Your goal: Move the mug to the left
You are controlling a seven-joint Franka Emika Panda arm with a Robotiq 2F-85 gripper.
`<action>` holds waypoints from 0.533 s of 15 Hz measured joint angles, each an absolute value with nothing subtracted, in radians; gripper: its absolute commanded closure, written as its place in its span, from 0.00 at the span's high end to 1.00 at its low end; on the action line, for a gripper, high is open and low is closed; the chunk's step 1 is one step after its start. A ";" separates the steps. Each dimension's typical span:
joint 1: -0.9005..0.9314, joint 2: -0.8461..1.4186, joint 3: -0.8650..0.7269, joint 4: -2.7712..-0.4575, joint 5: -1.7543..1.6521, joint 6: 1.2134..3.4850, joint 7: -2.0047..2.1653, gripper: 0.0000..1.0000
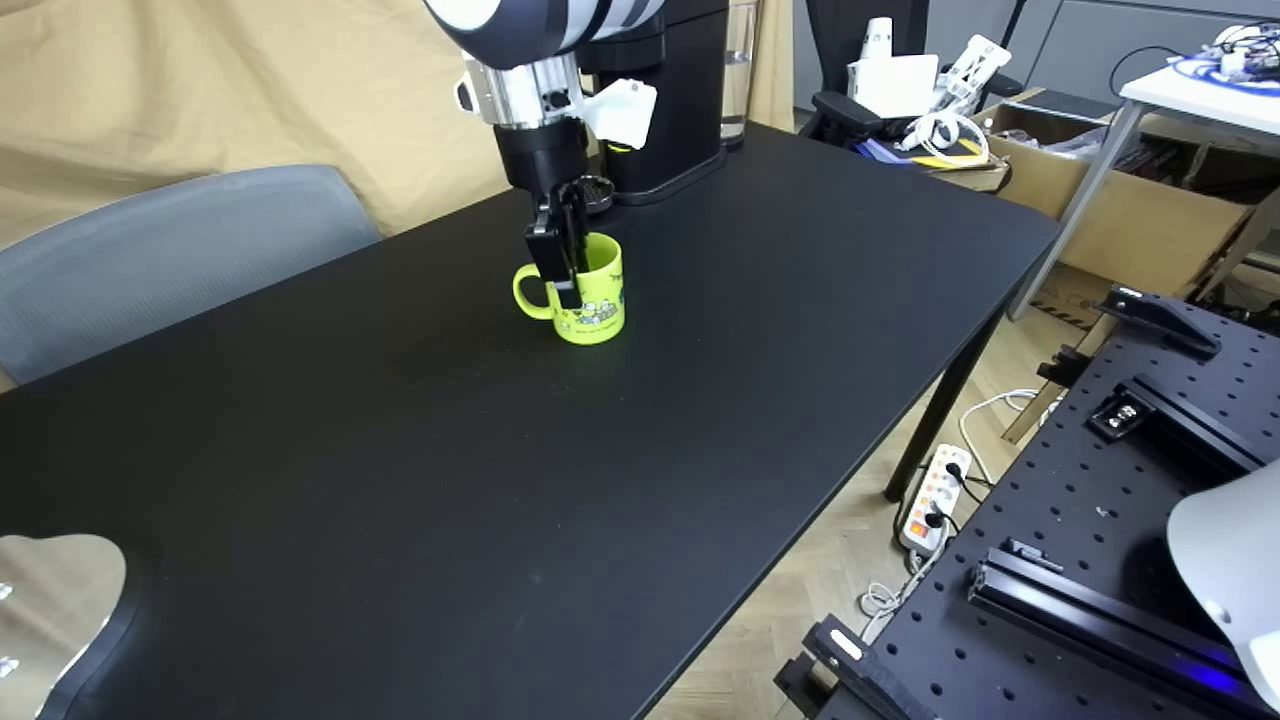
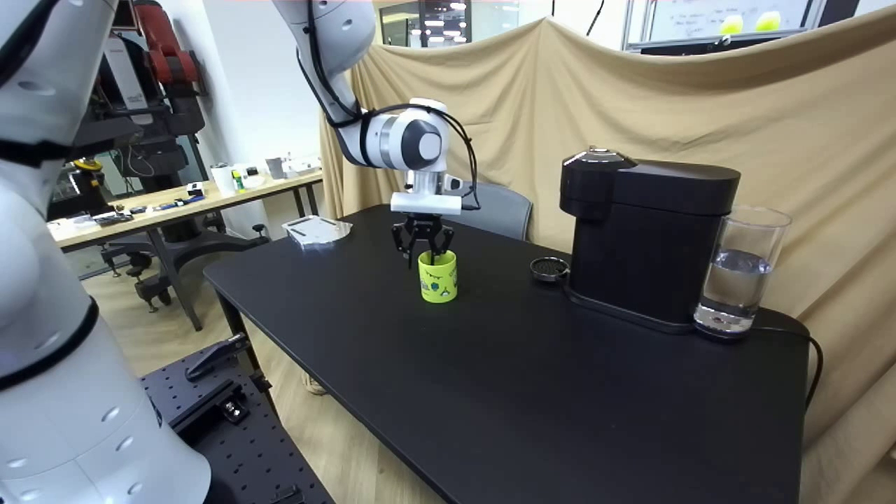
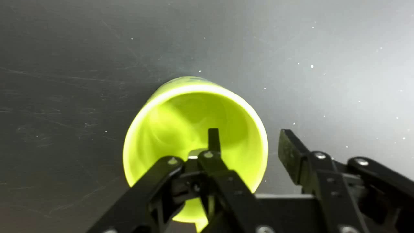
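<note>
The bright lime-green mug stands upright on the black table (image 1: pixel 420 500). It shows in both exterior views (image 1: pixel 600 312) (image 2: pixel 439 285) and from above in the wrist view (image 3: pixel 168 123). Its loop handle shows in an exterior view; in the wrist view it is mostly hidden behind the gripper. My gripper points down at the mug's rim in both exterior views (image 1: pixel 575 285) (image 2: pixel 421 262). In the wrist view my gripper (image 3: pixel 249 140) is open, with one finger inside the mug and the other outside its wall. A gap shows between the outer finger and the wall.
A black coffee machine (image 2: pixel 640 245) with a water-filled clear tank (image 2: pixel 738 280) stands at the table's back. A small round black tray (image 2: pixel 549 268) lies beside it. A shiny metal plate (image 2: pixel 317 229) lies at the table's far end. A grey chair (image 1: pixel 180 250) stands behind the table.
</note>
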State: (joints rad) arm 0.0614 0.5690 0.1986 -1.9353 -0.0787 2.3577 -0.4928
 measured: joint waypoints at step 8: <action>0.060 0.525 0.197 -1.945 -0.089 2.306 -0.492 1.00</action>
State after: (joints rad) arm 0.0600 0.5250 0.1971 -1.9448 -0.0890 2.3061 -0.4919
